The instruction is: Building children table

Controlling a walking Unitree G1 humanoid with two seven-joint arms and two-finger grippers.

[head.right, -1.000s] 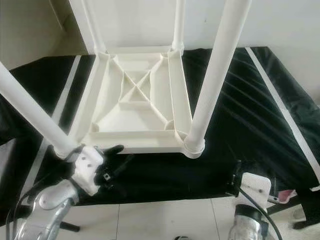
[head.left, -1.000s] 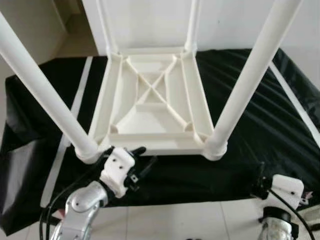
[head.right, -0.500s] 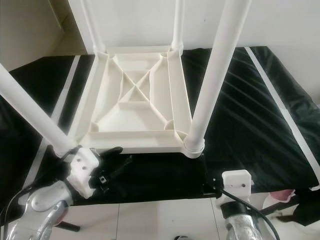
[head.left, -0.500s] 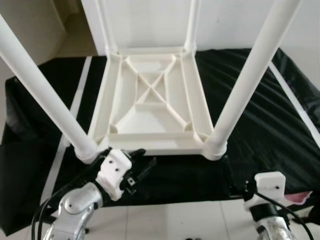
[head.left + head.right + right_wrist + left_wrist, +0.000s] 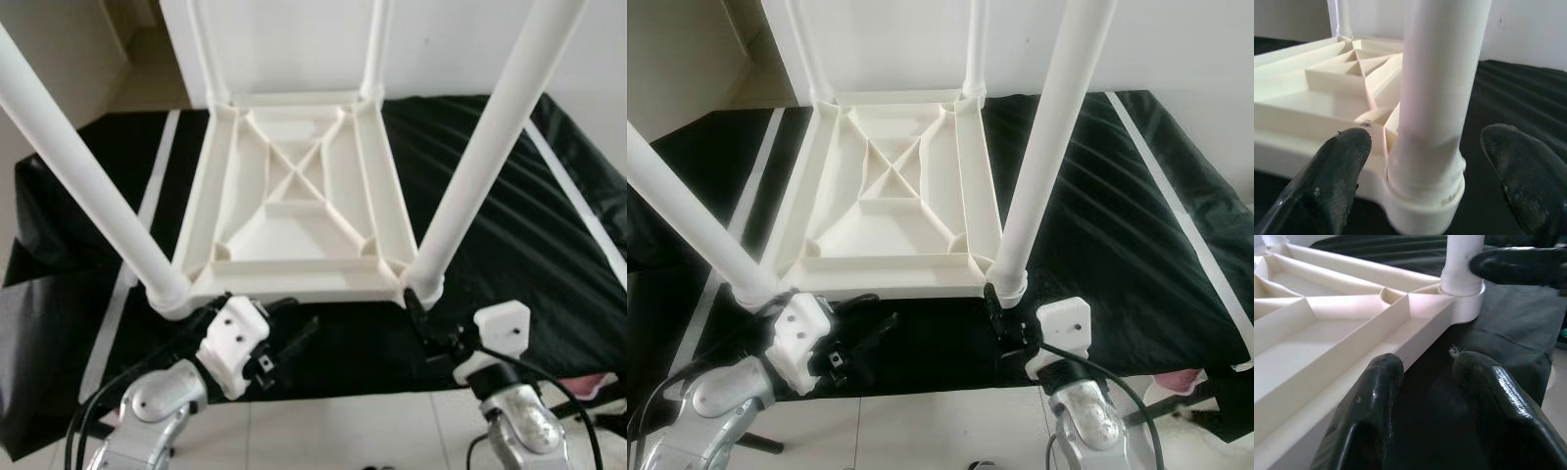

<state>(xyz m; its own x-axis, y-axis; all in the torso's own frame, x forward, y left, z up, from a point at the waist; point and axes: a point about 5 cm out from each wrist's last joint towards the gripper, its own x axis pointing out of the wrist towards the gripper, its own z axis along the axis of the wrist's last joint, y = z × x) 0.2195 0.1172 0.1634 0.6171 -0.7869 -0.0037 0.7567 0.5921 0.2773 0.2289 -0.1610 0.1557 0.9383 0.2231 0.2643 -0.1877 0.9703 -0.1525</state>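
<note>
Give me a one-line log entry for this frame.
table upside down on black cloth | four legs in | right gripper open around near-right leg at socket | left gripper open at near edge

My two head eyes look forward and down from above onto the upturned children table on the black cloth, both taking in that same spread with my arms at the near edge. My left wrist camera sits low and close, sighting along my left end effector at the table's near rim. My right wrist camera is closer still, facing the near right leg between my right end effector fingers; the left wrist shares that leg.
</note>
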